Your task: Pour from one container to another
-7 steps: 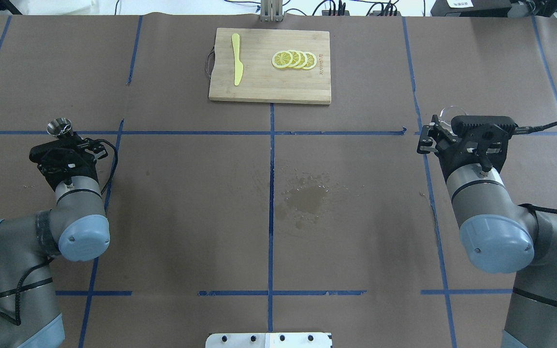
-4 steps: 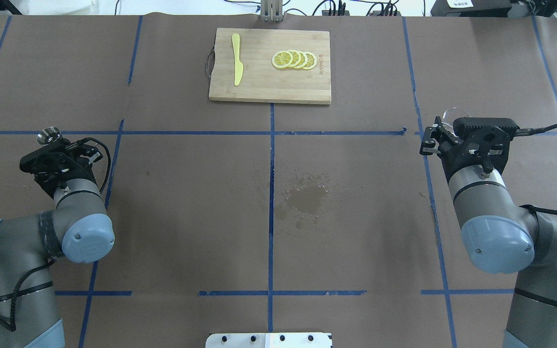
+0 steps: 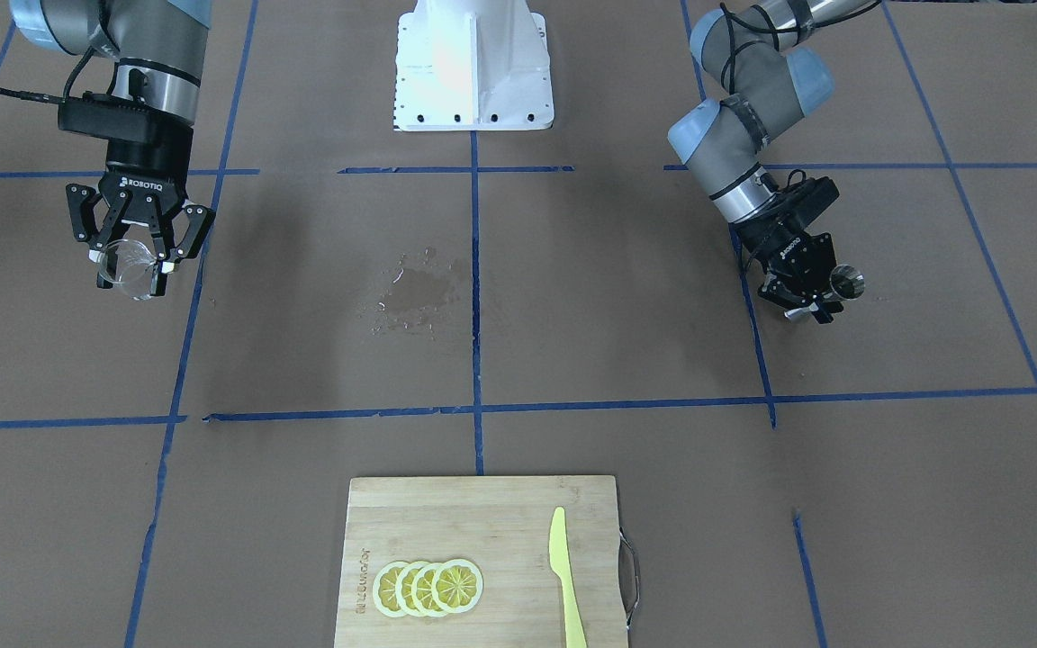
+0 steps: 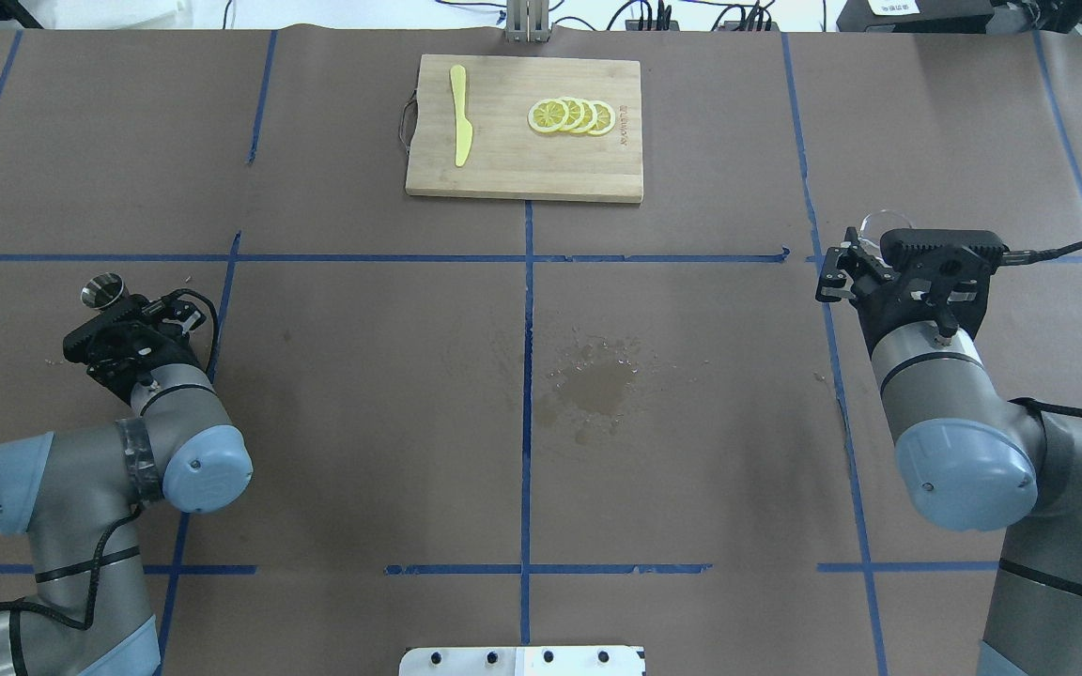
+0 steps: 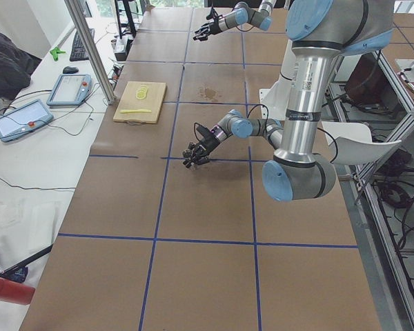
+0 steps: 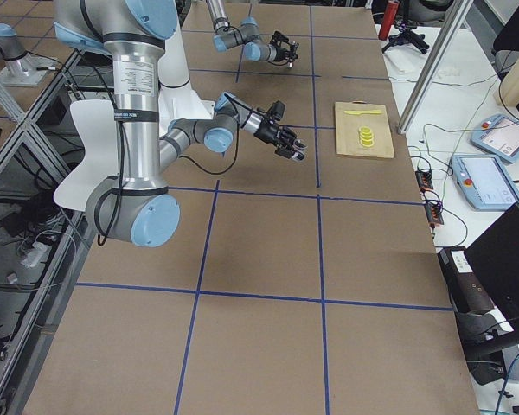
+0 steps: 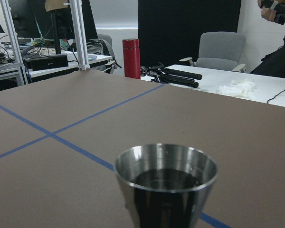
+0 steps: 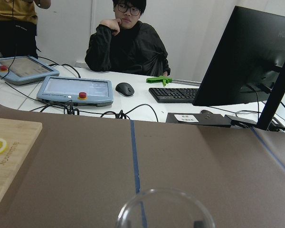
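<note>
The clear glass tumbler (image 3: 122,268) hangs above the table with my right gripper (image 3: 133,256) shut on it. Only the tumbler's rim (image 4: 884,222) peeks out past the right gripper (image 4: 865,242) in the overhead view; that rim (image 8: 164,209) also sits at the bottom of the right wrist view. The steel jigger (image 3: 847,284) stands upright, and my left gripper (image 3: 834,290) is shut on it, low over the table's left side. The jigger's cup (image 7: 166,183) fills the lower left wrist view, dark inside. Overhead, the jigger (image 4: 101,290) shows just beyond the left gripper (image 4: 110,301).
A wooden cutting board (image 4: 522,174) at the far middle carries a yellow knife (image 4: 459,117) and several lemon slices (image 4: 571,115). A wet stain (image 4: 597,385) marks the brown paper at the centre. The robot's white base (image 3: 473,63) is at the near edge. A seated person (image 8: 126,40) is beyond the table.
My left arm has drawn back toward the robot's side with the jigger, which stays upright in its grip. The right arm with the tumbler has barely moved.
</note>
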